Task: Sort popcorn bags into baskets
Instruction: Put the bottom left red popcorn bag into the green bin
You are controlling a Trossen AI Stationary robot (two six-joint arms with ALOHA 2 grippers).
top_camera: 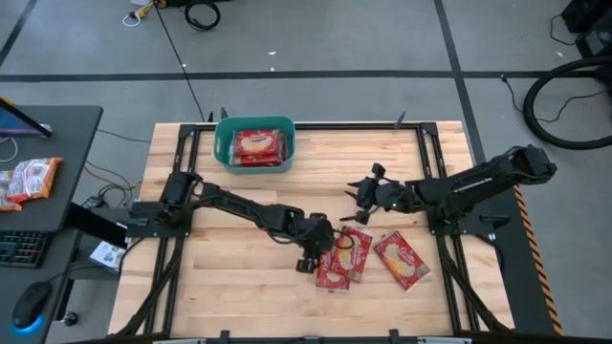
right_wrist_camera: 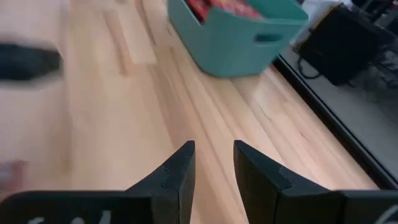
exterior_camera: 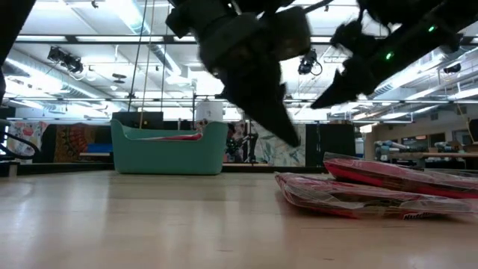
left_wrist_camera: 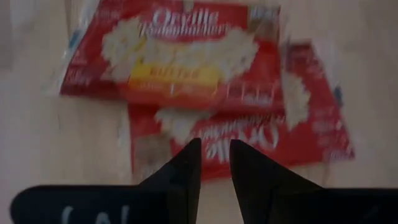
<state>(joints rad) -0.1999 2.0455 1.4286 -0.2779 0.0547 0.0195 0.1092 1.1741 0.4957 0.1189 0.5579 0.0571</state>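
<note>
Pale wooden slatted surface (top_camera: 239,287) first; the teal-green rectangular plastic tub (top_camera: 253,143) sits at its far edge, already carrying red packets; three flat red popcorn bags with cream-yellow labels (top_camera: 344,256) lie well apart from it, two overlapping, one (top_camera: 400,260) beside them. Left pincer (left_wrist_camera: 214,163) hangs over the overlapping pair, fingers nearly together, nothing held. Right pincer (right_wrist_camera: 213,168) hovers between bags and tub, slightly parted, empty. Those wrappers look light, floppy, slick; pinch an exposed edge, I'd say.
</note>
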